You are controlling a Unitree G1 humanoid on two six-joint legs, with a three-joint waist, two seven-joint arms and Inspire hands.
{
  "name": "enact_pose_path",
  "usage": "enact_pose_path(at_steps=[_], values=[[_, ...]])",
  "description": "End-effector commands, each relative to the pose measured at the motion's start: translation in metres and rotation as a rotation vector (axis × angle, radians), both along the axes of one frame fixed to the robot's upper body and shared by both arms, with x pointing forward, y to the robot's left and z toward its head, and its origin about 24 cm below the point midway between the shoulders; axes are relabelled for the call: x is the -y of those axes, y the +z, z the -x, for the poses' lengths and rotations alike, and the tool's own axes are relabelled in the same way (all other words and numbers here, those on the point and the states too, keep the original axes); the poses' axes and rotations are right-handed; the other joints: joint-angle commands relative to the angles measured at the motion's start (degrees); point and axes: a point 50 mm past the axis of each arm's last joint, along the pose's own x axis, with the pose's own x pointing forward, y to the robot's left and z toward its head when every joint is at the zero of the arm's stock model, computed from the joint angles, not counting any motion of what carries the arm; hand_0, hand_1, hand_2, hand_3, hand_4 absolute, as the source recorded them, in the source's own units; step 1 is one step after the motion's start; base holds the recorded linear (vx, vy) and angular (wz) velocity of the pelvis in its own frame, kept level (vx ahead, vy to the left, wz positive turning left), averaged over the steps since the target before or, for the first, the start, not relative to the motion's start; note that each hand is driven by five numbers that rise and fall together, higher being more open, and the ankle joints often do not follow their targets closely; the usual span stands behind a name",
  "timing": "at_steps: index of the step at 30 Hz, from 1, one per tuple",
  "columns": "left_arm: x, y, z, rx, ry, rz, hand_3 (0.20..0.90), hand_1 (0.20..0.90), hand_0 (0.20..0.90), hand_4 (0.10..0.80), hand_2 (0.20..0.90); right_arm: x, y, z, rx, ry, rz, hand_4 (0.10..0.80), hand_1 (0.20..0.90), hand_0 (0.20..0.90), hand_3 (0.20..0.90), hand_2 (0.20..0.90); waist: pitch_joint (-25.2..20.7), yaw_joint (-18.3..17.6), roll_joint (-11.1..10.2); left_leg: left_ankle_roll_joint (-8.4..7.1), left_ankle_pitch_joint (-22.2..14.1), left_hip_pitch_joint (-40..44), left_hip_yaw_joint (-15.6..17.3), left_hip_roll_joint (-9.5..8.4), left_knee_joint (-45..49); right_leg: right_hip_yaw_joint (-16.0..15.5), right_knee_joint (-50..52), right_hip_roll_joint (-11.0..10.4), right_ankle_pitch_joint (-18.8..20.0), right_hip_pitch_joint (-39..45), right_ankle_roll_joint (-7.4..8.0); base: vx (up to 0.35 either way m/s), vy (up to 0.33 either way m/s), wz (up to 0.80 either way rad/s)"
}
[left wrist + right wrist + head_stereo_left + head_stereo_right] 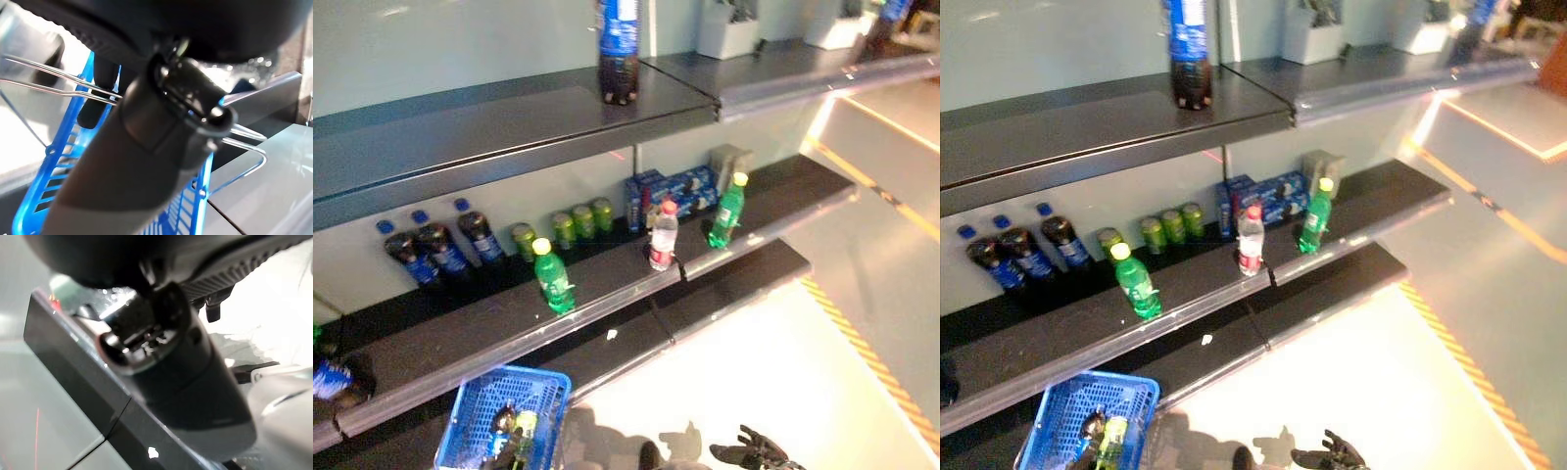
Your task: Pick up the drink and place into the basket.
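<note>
Green plastic bottle [553,276] stands near the grey middle shelf's [460,338] front edge; blue plastic basket [470,409] sits below, a bottle [522,428] inside.

The dark right hand [756,452] hung low with fingers loosely spread; the dark left hand [146,142] gripped thin wire handles

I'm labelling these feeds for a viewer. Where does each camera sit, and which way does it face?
Left eye view: head, looking down at shelves of drinks and the blue basket; right hand shows.
Right eye view: same head, slightly offset; same scene.
Left wrist view: left arm, along the left hand holding the basket's wire handle.
Right wrist view: right arm, past its hand toward a dark shelf edge.
Both eye views share the basket.
</note>
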Motion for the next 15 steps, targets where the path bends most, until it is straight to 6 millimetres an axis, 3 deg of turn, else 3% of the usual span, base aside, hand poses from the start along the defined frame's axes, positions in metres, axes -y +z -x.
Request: enact_pose_path(at_steps=[1, 2, 3, 5, 8, 9, 10, 13, 15], values=[[-0.033, 0.011, 0.039, -0.053, 0.07, -0.157, 0.2, 0.3, 0.3, 0.1, 0.3, -0.007, 0.016, -0.042, 0.157, -0.009, -0.01, 0.8, 0.9, 0.9, 0.9, 0.9, 1.8, 3.2, -2.8, -0.03, 7.6, -4.7, 1.4, -9.64, -5.6, 2.7, -18.3, -1.1, 1.1, 16.6, 7.24, 0.245, -0.116, 0.1], [-0.033, 0.011, 0.041, -0.047, 0.074, -0.155, 0.2, 0.3, 0.3, 0.1, 0.3, -0.01, 0.017, -0.044, 0.164, -0.001, -0.014, 0.8, 0.9, 0.9, 0.9, 0.9, 1.9, 3.6, -2.7, -0.32, 8.8, -6.8, 2.6, -9.8, -4.1, 2.1, -16.7, -0.5, 0.3, 16.9, 6.96, 0.291, -0.115, 0.59], [-0.033, 0.011, 0.04, -0.049, 0.091, -0.153, 0.2, 0.3, 0.3, 0.1, 0.3, -0.013, 0.017, -0.046, 0.165, 0.011, -0.021, 0.8, 0.9, 0.9, 0.9, 0.9, 1.4, 3.8, -2.7, 0.42, 7.8, -6.0, 2.0, -9.93, -3.9, 2.3, -14.7, 0.5, -1.7, 16.6, 6.35, 0.293, -0.096, 0.55], [-0.034, 0.011, 0.042, -0.06, 0.124, -0.158, 0.2, 0.3, 0.3, 0.1, 0.3, -0.021, 0.015, -0.047, 0.149, 0.011, -0.037, 0.8, 0.9, 0.9, 0.9, 0.9, 0.9, 4.1, -3.7, 2.06, 6.5, -4.9, 2.1, -11.27, -3.6, 2.4, -10.2, 1.6, -0.2, 16.6, 7.67, 0.285, -0.079, 0.06], [-0.039, 0.013, 0.038, -0.046, 0.147, -0.173, 0.2, 0.3, 0.3, 0.1, 0.3, -0.034, 0.01, -0.042, 0.144, 0.047, -0.084, 0.8, 0.9, 0.9, 0.9, 0.9, 0.5, 4.3, -5.9, 4.6, 5.0, -1.4, 3.3, -12.16, -5.7, 3.3, 3.4, 3.3, 11.6, 14.6, 13.99, 0.279, -0.112, -0.31], [-0.041, 0.014, 0.035, -0.036, 0.15, -0.178, 0.2, 0.3, 0.3, 0.1, 0.3, -0.039, 0.009, -0.041, 0.151, 0.077, -0.097, 0.8, 0.9, 0.9, 0.9, 0.9, 0.3, 4.3, -5.7, 4.77, 4.8, 0.7, 2.8, -11.38, -7.0, 2.4, 9.4, 3.1, 14.9, 12.6, 16.05, 0.266, -0.144, -0.39], [-0.043, 0.014, 0.032, -0.028, 0.15, -0.181, 0.2, 0.3, 0.3, 0.1, 0.3, -0.041, 0.009, -0.042, 0.154, 0.094, -0.1, 0.8, 0.9, 0.9, 0.9, 0.9, 0.1, 4.2, -4.8, 4.51, 4.8, 2.1, 2.8, -9.88, -7.9, 1.3, 13.7, 3.1, 16.1, 10.1, 16.86, 0.24, -0.143, -0.32], [-0.044, 0.015, 0.022, 0.005, 0.152, -0.18, 0.2, 0.3, 0.3, 0.1, 0.3, -0.043, 0.009, -0.043, 0.152, 0.092, -0.094, 0.8, 0.9, 0.9, 0.9, 0.9, -0.1, 3.4, -3.9, 3.82, 4.6, 4.0, 2.1, -8.12, -8.0, -0.6, 11.1, -1.5, 11.7, 7.6, 15.24, 0.219, -0.151, -0.14], [-0.041, 0.016, 0.005, 0.044, 0.126, -0.175, 0.2, 0.3, 0.3, 0.1, 0.3, -0.041, 0.011, -0.048, 0.179, 0.076, -0.087, 0.8, 0.9, 0.9, 0.9, 0.9, 0.3, 2.8, -3.3, 3.23, 4.0, 4.6, -0.4, -7.56, -6.7, -1.3, -0.2, -7.7, 7.6, 8.1, 12.81, 0.203, -0.297, 0.26]])
